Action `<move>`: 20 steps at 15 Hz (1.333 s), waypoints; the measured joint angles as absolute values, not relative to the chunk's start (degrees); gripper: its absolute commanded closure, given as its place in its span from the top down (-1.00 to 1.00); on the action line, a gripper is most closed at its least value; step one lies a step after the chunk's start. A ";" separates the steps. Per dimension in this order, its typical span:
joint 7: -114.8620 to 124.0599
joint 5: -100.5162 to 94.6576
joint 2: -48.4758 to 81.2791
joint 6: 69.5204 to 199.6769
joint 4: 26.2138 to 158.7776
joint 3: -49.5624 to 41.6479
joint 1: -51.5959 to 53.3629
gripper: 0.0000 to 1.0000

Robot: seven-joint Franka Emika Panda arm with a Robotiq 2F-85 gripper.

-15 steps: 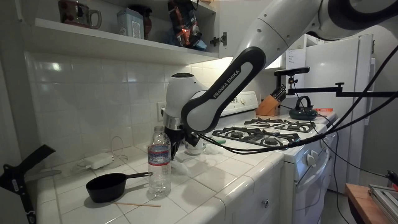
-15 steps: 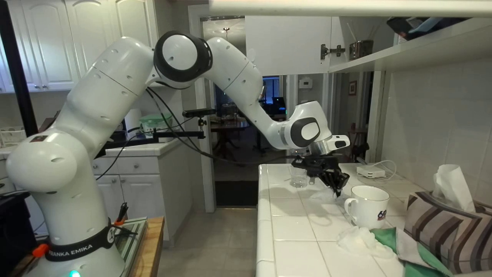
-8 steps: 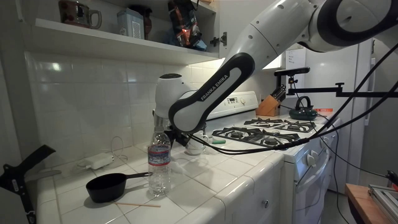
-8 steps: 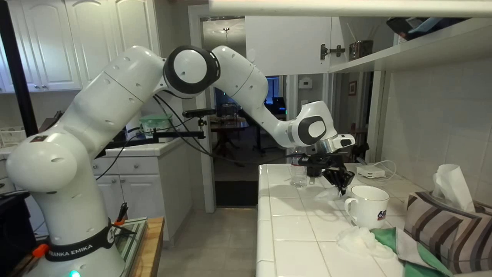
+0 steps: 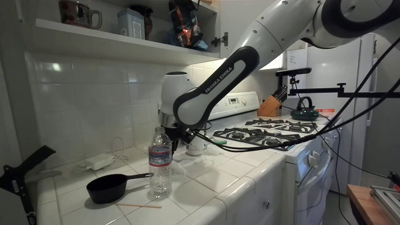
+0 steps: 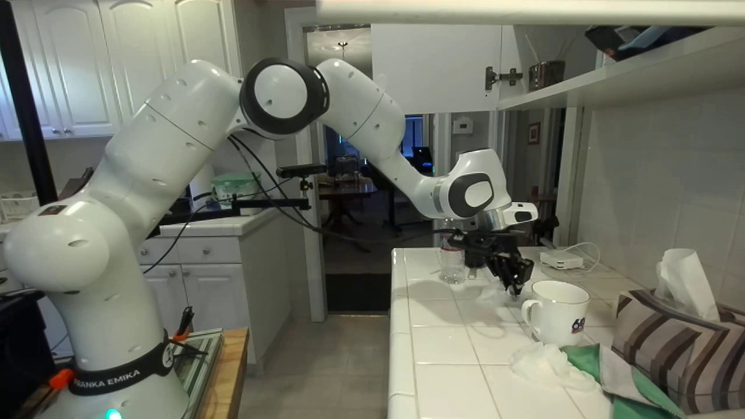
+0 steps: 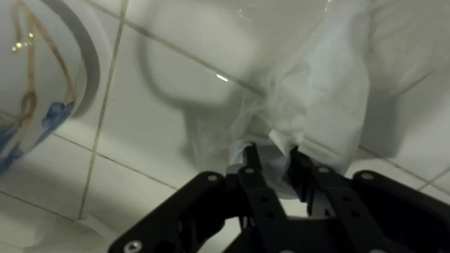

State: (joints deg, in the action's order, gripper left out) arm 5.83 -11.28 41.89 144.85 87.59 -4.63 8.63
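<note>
In an exterior view, left to right: a water bottle (image 6: 452, 262) is held upright by its flat base on the worktop (image 6: 442, 343). Crumpled translucent film (image 6: 493, 295) is laid loose there, the claw (image 7: 272, 151) being angled tips-down into it, slightly spread, no firm pinch evident, presumably since thin folds are best reached so. A white mug (image 6: 559, 317) is stood just beside, steadied likewise.
</note>
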 measured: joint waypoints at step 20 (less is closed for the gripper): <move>1.19 -1.37 29.71 140.47 102.31 2.64 2.27 0.35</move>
